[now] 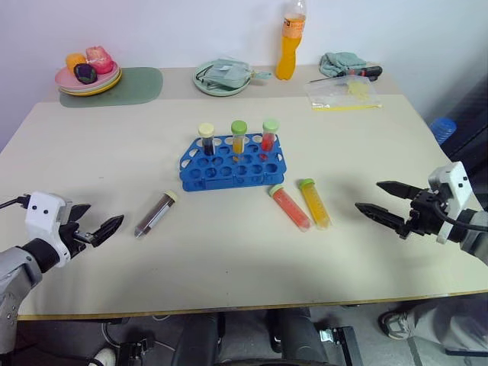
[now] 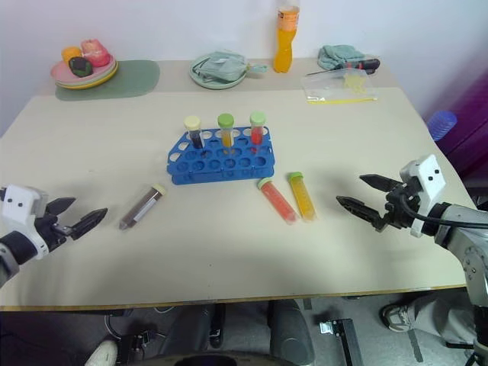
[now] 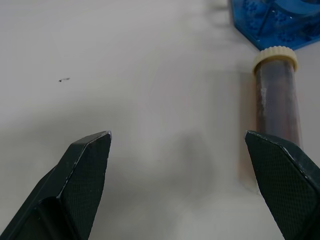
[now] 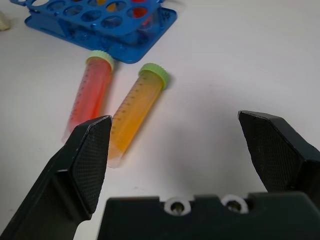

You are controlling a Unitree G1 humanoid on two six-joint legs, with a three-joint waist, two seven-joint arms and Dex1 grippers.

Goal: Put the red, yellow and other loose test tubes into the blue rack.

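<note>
Since three loose test tubes (image 1: 299,206) lie flat on the tabletop (image 1: 229,252) beside the blue rack (image 1: 230,164), left hand (image 1: 97,231) and right hand (image 1: 379,203) hover wide open, empty, ready to grasp.

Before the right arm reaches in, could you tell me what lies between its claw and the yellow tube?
Only bare tabletop lies between the open right claw and the yellow tube, seen from the left eye view.
</note>
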